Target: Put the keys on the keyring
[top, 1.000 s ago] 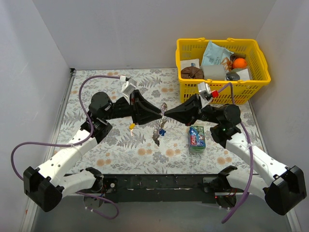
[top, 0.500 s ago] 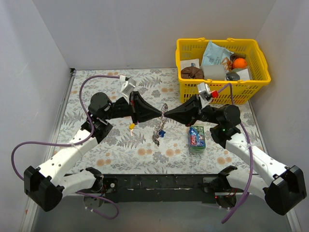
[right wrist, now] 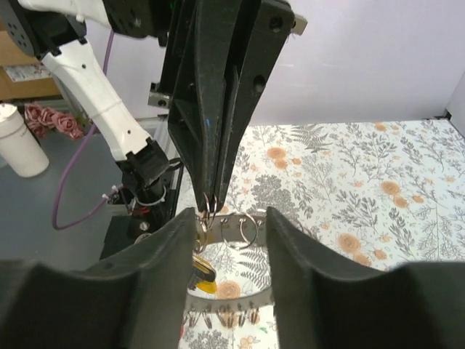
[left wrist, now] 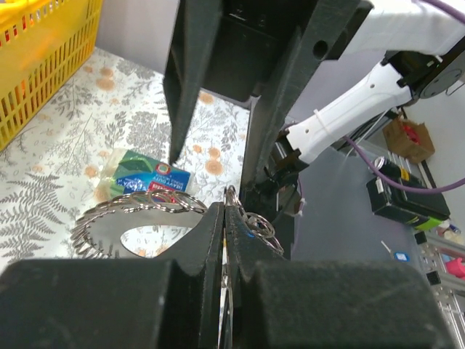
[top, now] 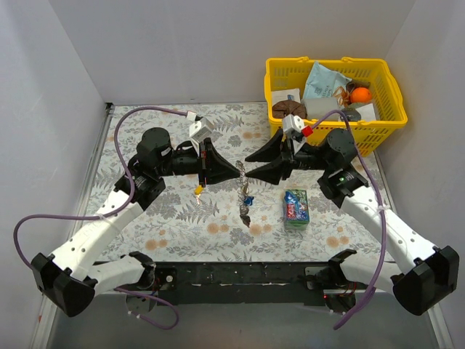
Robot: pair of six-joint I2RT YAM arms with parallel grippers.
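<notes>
The silver keyring [top: 245, 209] hangs from the tip of my left gripper [top: 240, 171], which is shut on it, and trails down toward the near side. A blue key [top: 248, 200] hangs on it. A yellow key [top: 197, 190] shows below the left gripper's body. My right gripper [top: 249, 169] faces the left one tip to tip, open, with its fingers on either side of the keyring's top. In the right wrist view the right gripper [right wrist: 231, 240] frames the keyring's band [right wrist: 251, 218] and the yellow key [right wrist: 206, 285]. In the left wrist view the left gripper [left wrist: 225, 207] pinches a thin ring.
A blue-green snack packet [top: 296, 206] lies just right of the hanging keyring. A yellow basket [top: 330, 138] full of odds and ends stands at the back right, close behind the right arm. White walls close in the floral table on three sides.
The left gripper shut on the keyring, then the right gripper opened and let it go. The keyring now hangs from the left gripper alone and reaches further toward the near edge.
</notes>
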